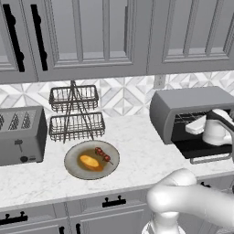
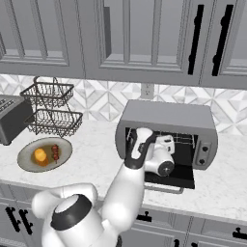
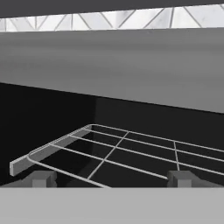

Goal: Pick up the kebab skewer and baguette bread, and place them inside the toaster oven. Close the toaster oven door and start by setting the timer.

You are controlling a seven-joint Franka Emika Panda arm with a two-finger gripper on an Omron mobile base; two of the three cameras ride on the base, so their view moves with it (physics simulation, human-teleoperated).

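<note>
Plainly, my gripper (image 3: 111, 178) stood at the mouth of the toaster oven (image 2: 166, 117), fingers spread wide with nothing between them, looking in over the wire rack (image 3: 122, 151). The toaster oven door (image 2: 170, 178) lay folded down flat in front, so the opening was free. The kebab skewer (image 1: 103, 155) and the baguette bread (image 1: 89, 161) both sat side by side on the plate (image 1: 73, 153), well apart from the oven, to its left along the counter (image 1: 132, 151) in front of the wire basket stand (image 1: 74, 113) and near the four-slot toaster (image 1: 20, 135). I judged neither had been picked yet, so the step in hand was to go over to the plate. To do it well I needed to back straight out above the lowered door without catching it, then come down on the thin skewer squarely across its stick, clear of the bread just beside it.
</note>
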